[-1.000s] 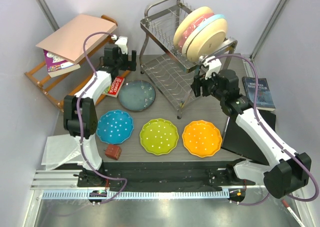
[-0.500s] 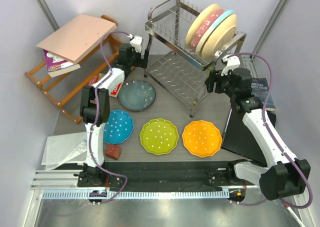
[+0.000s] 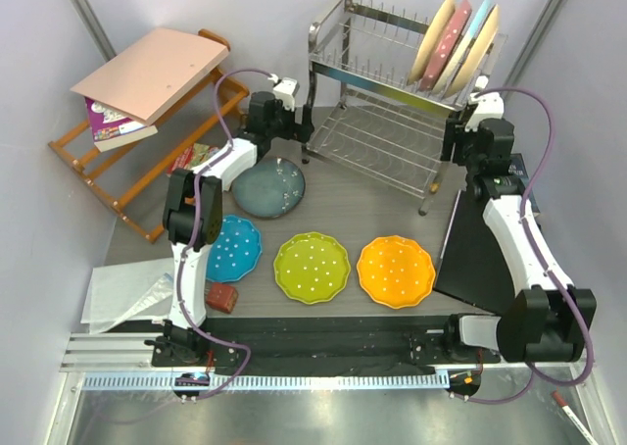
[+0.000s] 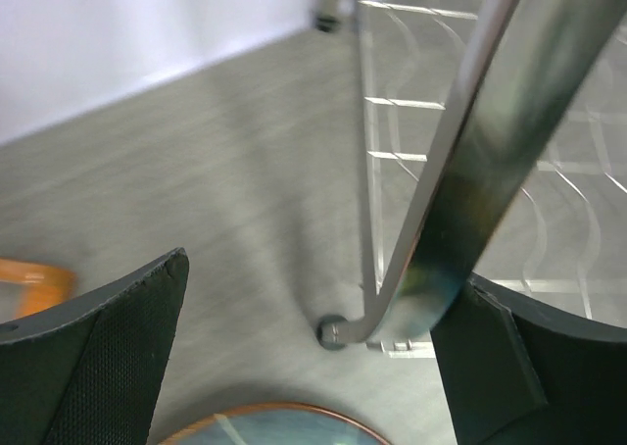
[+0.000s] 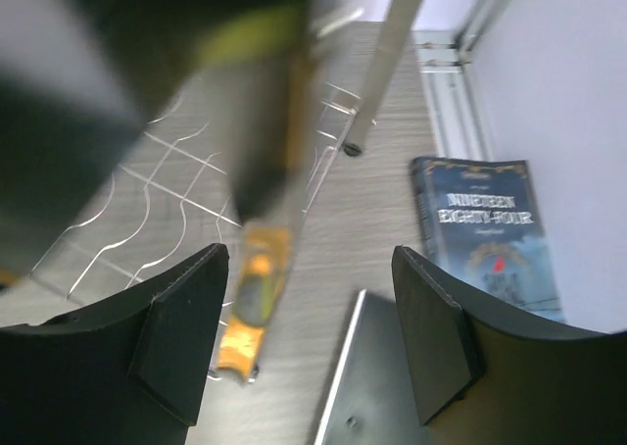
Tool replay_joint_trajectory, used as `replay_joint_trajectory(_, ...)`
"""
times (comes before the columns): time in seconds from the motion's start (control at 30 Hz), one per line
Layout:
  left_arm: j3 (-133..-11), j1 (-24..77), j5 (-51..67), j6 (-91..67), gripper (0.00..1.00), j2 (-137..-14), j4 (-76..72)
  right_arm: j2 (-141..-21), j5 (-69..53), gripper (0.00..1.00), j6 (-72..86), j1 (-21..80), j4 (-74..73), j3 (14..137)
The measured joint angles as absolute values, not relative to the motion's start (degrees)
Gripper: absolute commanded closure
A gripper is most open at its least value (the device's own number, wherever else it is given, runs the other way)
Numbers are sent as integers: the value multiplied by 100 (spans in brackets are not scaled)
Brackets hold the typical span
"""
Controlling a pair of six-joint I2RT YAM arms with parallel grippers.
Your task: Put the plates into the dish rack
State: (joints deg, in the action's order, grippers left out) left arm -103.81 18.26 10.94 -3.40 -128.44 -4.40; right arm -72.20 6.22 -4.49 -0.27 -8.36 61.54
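Note:
Four plates lie flat on the table: dark grey-blue speckled (image 3: 267, 189), blue (image 3: 227, 248), lime green (image 3: 312, 267), orange (image 3: 395, 271). The chrome dish rack (image 3: 377, 136) stands at the back, with cream, pink and pale blue plates upright in its top tier. My left gripper (image 3: 299, 131) is open at the rack's front left leg; in the left wrist view (image 4: 313, 367) the steel tube (image 4: 470, 190) lies against my right finger. My right gripper (image 3: 458, 149) is open at the rack's right front leg, which shows blurred (image 5: 260, 269) between its fingers (image 5: 309, 337).
A slanted wooden shelf (image 3: 108, 161) with a pink folder (image 3: 152, 68) and books stands at the back left. A small brown block (image 3: 221, 297) and a plastic sheet (image 3: 122, 293) lie front left. A black board (image 3: 485, 259) and a dark book (image 5: 485, 229) lie at the right.
The dish rack has slid right and back and turned more nearly square to the table. Both grippers have moved with it, the left rightward, the right toward the back right.

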Motion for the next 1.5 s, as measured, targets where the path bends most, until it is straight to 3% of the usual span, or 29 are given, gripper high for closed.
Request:
replay_joint_trajectory(0.37,-10167,1992,1789,-757,14,-12746,-519,-7811,1129,37,-622,-259,43,6139)
replay_joint_trajectory(0.53,-10285,2069,1826,-766,24,-12779,-537,-7787,1273,53,-521,-281,95,6031)
replay_joint_trajectory(0.73,-10077,2176,2008,-996,24,-12700,-620,-7784,1153,76,-222,-270,178,5981)
replay_joint_trajectory(1.0,-9347,2451,2045,-1061,33,-12322,-628,-7957,1144,91,-165,-403,355,6034)
replay_joint_trajectory(1.5,-8855,2646,2058,-1133,29,-11778,-556,-8945,972,95,-156,-945,1041,6667)
